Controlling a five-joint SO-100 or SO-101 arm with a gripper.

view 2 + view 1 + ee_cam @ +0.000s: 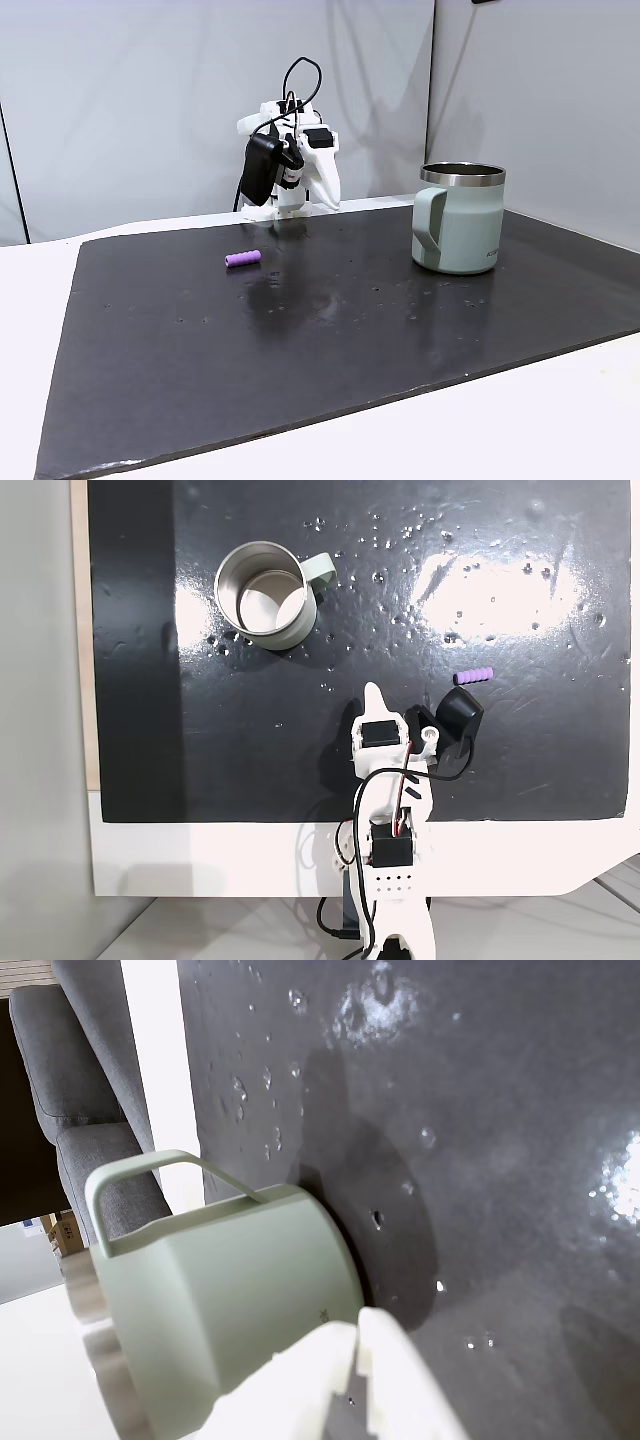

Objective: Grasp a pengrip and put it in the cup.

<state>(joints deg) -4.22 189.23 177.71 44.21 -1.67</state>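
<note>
The purple pengrip (473, 674) lies flat on the black mat, to the right of my arm in a fixed view, and toward the left of the mat (243, 258) in the side-on fixed view. The cup (265, 595) stands upright with nothing inside, its pale green handle (322, 570) pointing right. It stands at the right of the mat (460, 220) in the side-on view, and in the wrist view it lies on its side in the picture (220, 1300). My gripper (373, 695) is shut, holds nothing and points between cup and pengrip. Its white fingers (390, 1380) meet well away from the cup.
The black mat (200, 740) covers most of a white table (200, 860). My folded arm (290, 160) sits at the mat's edge, with its black wrist camera (460, 715) beside it. A grey chair (90, 1090) stands beyond the table.
</note>
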